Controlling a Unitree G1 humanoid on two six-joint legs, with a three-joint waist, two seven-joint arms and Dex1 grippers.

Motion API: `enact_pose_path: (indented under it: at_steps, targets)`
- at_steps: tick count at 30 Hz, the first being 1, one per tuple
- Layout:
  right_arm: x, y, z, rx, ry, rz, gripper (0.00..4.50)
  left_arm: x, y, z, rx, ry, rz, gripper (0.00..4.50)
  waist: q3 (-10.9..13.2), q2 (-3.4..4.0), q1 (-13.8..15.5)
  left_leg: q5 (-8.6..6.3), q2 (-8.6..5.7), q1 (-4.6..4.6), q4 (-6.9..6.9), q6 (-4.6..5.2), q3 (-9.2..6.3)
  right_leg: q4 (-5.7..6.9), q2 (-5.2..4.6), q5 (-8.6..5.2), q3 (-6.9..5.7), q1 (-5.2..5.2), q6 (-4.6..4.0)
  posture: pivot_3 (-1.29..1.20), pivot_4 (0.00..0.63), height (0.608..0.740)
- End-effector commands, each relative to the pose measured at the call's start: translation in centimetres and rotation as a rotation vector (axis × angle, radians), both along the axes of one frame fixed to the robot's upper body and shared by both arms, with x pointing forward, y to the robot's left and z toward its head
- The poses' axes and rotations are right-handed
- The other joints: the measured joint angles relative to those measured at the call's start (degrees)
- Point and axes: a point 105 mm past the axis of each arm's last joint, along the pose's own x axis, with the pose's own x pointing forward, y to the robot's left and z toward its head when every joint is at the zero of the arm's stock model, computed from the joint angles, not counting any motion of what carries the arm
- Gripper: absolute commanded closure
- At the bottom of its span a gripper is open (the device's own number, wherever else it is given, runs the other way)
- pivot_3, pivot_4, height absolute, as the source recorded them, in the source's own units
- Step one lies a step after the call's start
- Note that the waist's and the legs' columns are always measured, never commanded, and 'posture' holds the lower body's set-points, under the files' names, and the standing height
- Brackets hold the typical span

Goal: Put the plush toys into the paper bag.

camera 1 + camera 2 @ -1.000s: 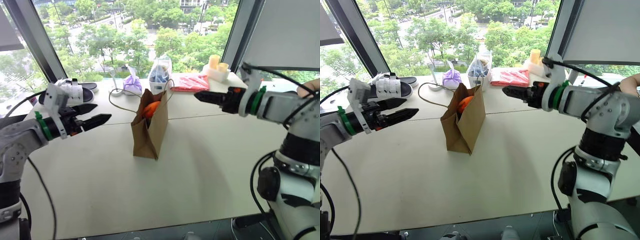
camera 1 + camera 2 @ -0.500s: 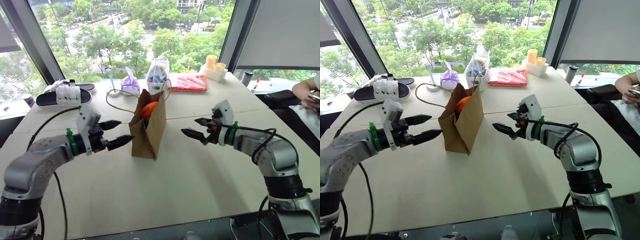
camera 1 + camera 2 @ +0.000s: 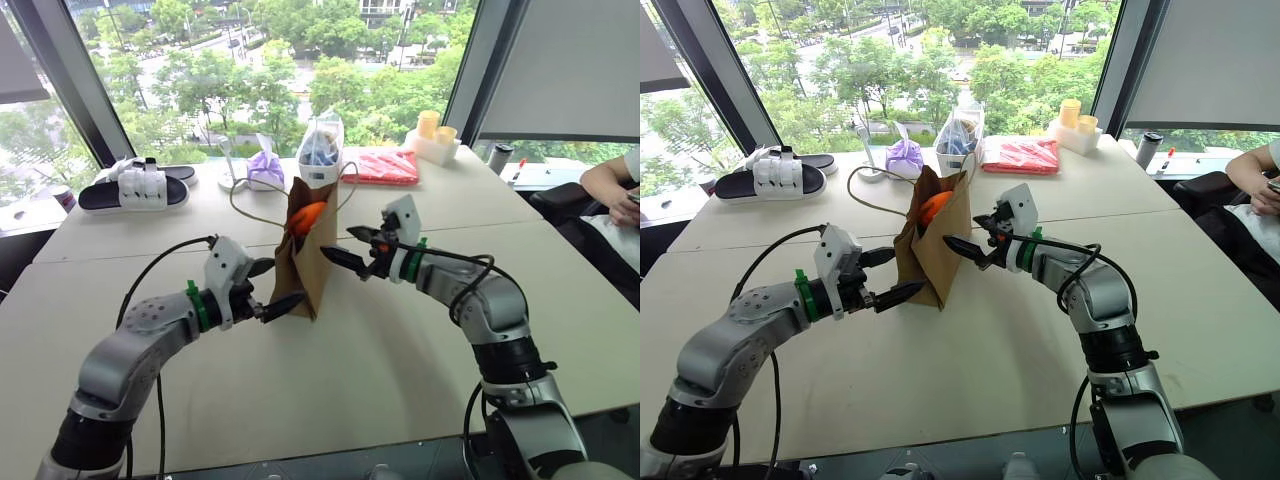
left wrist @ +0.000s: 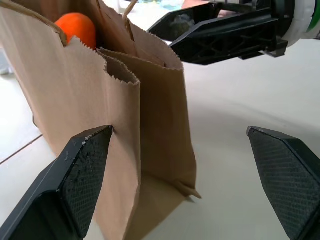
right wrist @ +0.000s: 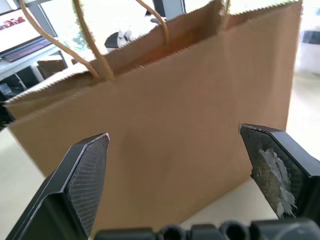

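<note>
Both arms have swung inward and down from wide of the counter [image 3: 330, 400], so they now flank the paper bag [image 3: 310, 262]. The left tool [image 3: 272, 287], jaws spread wide and empty, sits just beside the bag's near lower corner. The orange plush toy [image 3: 306, 215] already rests inside, up at the bag's mouth; loading looks largely finished. The right tool [image 3: 352, 246], also agape and empty, faces the bag's broad side, close to it.

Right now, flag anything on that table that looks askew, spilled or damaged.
Nothing is spilled or damaged. The paper bag stands upright, the orange plush toy poking out of its mouth. The open left gripper and right gripper flank it.
</note>
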Motion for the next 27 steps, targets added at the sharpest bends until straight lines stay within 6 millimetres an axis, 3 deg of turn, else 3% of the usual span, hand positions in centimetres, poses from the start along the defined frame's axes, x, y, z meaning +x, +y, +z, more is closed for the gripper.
enact_pose_path:
  at_steps: [1, 3, 7, 12, 27]
  targets:
    - [0.1, 1.0, 1.5, -0.001, -0.076, 0.026, 0.00, 0.1, -0.4, 0.6, 0.010, -0.063, 0.015, 0.05, 0.00, 0.00, -0.05, 0.00, 0.00, 0.00, 0.00, 0.00, 0.00, 0.01, 0.00, 0.00, 0.00, -0.01, 0.00, 0.00, 0.150, 0.740]
    - [0.4, 1.2, 1.5, 0.000, -0.079, 0.024, 0.00, 0.2, -0.4, 0.6, 0.013, -0.068, 0.019, 0.05, 0.00, 0.00, -0.09, 0.00, 0.00, 0.00, 0.00, 0.00, -0.01, 0.01, 0.01, 0.00, 0.00, -0.01, 0.00, 0.00, 0.150, 0.740]
    - [0.9, 1.4, 1.3, -0.026, -0.090, 0.017, 1.80, 0.7, 0.0, 0.7, 0.012, -0.078, 0.051, 0.00, 0.00, 0.00, -0.09, 0.00, 0.00, 0.00, 0.00, 0.00, -0.01, 0.01, 0.01, 0.00, 0.00, -0.01, 0.00, 0.00, 0.150, 0.740]
    - [0.8, 2.2, 1.2, -0.040, -0.103, 0.043, 4.44, 1.3, 0.0, 0.6, 0.012, -0.094, 0.095, 0.00, 0.00, 0.00, -0.12, 0.00, 0.00, 0.00, 0.00, 0.00, -0.01, 0.01, 0.01, 0.00, -0.01, -0.01, 0.00, 0.00, 0.150, 0.740]
    - [-1.0, 4.9, -0.2, -0.069, -0.064, 0.142, 4.48, 2.3, -1.5, -0.4, -0.001, -0.091, 0.164, 0.00, 0.00, 0.00, -0.18, 0.00, -0.01, 0.00, 0.00, -0.01, -0.01, 0.03, 0.01, 0.00, -0.01, -0.02, 0.00, 0.00, 0.150, 0.740]
